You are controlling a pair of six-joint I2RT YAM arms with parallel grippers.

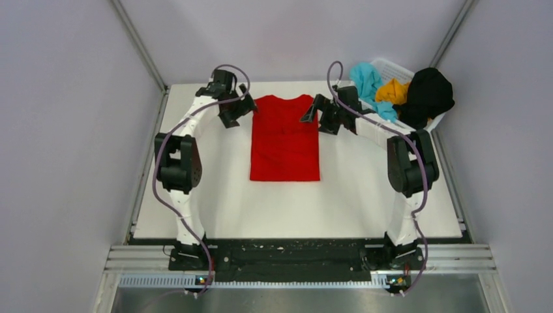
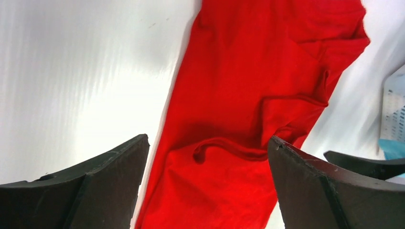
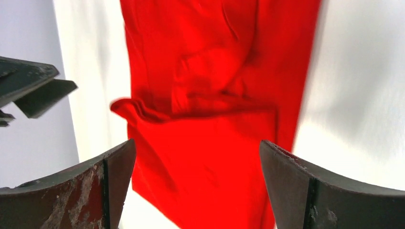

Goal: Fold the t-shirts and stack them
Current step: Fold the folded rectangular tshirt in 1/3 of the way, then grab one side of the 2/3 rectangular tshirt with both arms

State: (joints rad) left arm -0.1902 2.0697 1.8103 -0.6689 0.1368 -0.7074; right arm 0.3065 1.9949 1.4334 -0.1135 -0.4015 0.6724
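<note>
The red t-shirt (image 1: 284,138) lies flat on the white table, sleeves folded in to a long rectangle, collar at the far end. My left gripper (image 1: 240,104) hovers open by its far left corner; the shirt fills the left wrist view (image 2: 248,95). My right gripper (image 1: 313,107) hovers open by the far right corner, and the shirt shows in the right wrist view (image 3: 215,95). Neither holds fabric. The teal t-shirt (image 1: 368,81), the orange-yellow t-shirt (image 1: 394,91) and the black t-shirt (image 1: 427,94) are bunched in the basket.
The white mesh basket (image 1: 391,66) stands at the table's far right corner, just behind my right arm; its edge shows in the left wrist view (image 2: 394,112). Grey walls enclose the table (image 1: 287,208) on three sides.
</note>
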